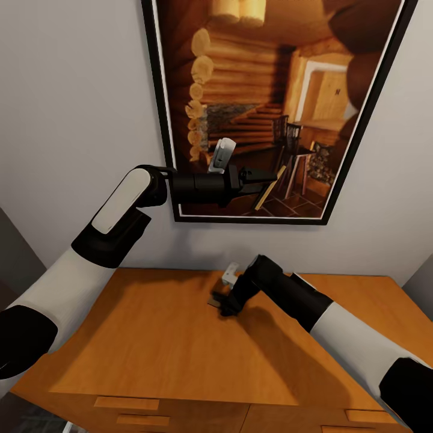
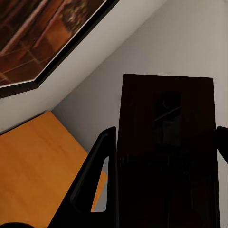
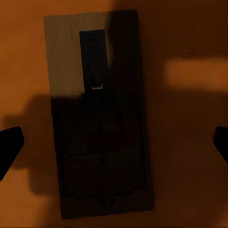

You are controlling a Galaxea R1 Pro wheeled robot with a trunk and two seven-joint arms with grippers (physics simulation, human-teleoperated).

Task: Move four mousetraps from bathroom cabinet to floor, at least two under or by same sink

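Right claw (image 1: 221, 304) straddles flat mousetrap (image 3: 99, 118), fingers flanking its long sides.

Grey wall (image 1: 72, 90); framed, seemingly log-cabin picture (image 1: 264, 90).

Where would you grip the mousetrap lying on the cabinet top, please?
Across its two long edges, coming straight down from above: the mousetrap lies flat on the cabinet, and the right gripper already hangs over it, open, one finger past each long side.
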